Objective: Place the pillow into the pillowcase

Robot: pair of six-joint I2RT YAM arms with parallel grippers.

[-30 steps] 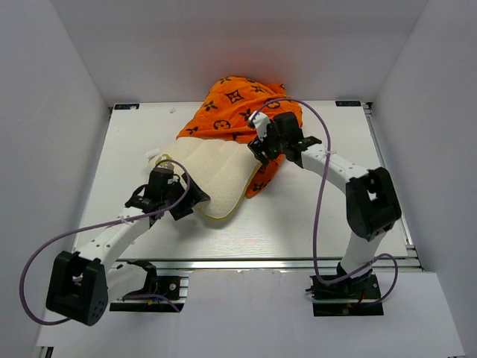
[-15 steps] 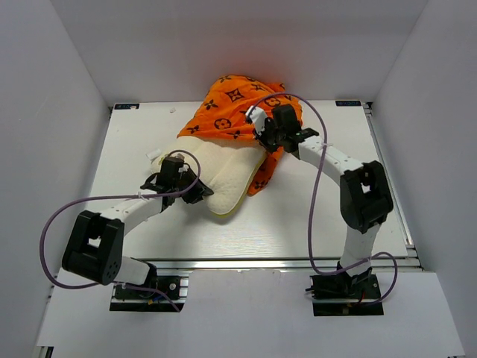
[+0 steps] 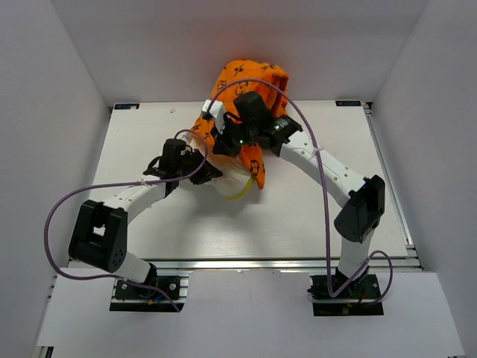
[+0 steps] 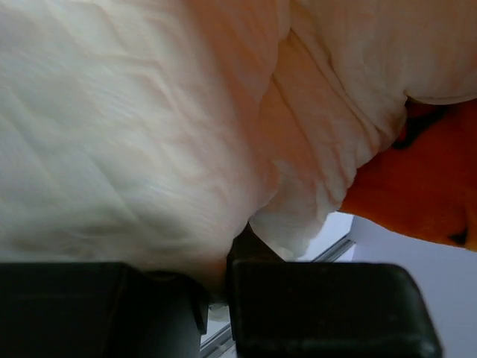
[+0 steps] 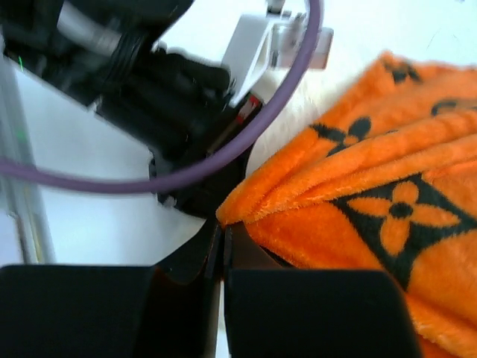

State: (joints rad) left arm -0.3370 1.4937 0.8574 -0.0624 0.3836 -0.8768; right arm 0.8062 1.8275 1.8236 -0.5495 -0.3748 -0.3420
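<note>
The orange pillowcase [image 3: 250, 76] with black motifs is bunched high at the back of the table and drapes down over the cream pillow [image 3: 235, 183], of which only the near corner shows. My left gripper [image 3: 207, 170] is shut on the pillow [image 4: 149, 134], its soft edge pinched between the jaws at the left gripper [image 4: 223, 272]. Orange pillowcase [image 4: 417, 194] shows just beyond that. My right gripper [image 3: 218, 140] is shut on the pillowcase's folded edge [image 5: 387, 216], which is pinched at the right gripper [image 5: 223, 231], close above the left wrist.
The white table [image 3: 320, 216] lies inside white walls on three sides. The left arm's wrist and purple cable [image 5: 179, 89] sit right in front of the right gripper. The two arms meet near the table's middle-left.
Both grippers have shut. The left one closed on the pillow's near edge. The right arm swung left, dragging the pillowcase over most of the pillow.
</note>
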